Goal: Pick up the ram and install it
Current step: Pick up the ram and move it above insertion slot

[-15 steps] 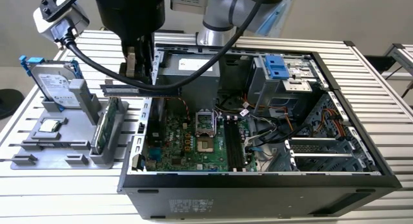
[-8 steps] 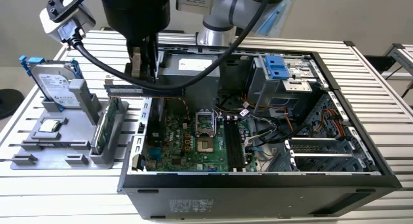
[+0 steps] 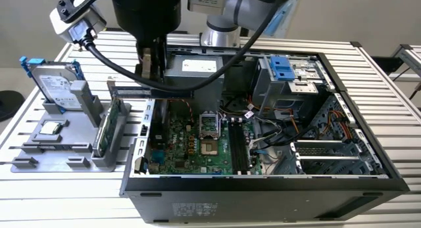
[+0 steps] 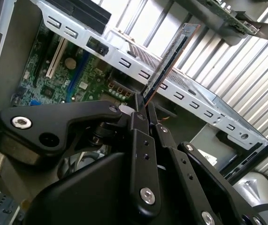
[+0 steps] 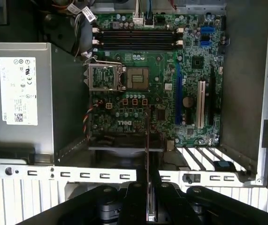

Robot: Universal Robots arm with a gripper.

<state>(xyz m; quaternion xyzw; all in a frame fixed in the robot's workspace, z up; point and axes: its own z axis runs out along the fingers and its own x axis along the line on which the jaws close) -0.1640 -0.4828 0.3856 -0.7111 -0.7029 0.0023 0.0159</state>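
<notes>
I am holding the ram [image 3: 141, 91] in my hand [image 3: 153, 82], the fingers clamped together on its flat faces; the stick is hanging in the air, edge downward, its long axis lying level and running across the exterior view from left to right; I am hovering above the open computer case [image 3: 263, 198], which is lying on its side on the slatted tabletop [image 3: 66, 203], and my hand is sitting over the case's wall at the exterior view's left; in the first wrist view the ram is showing as a thin line crossing the slotted metal rail [image 5: 77, 175] and pointing over the green motherboard [image 5: 138, 108]; the black memory slots [image 5: 138, 40] are lying at the far side of that board, well apart from my hand, with the processor socket [image 5: 104, 76] in between; the ram's long axis is lying crosswise to the slots' length, so I am judging that the stick is not lined up with them.
</notes>
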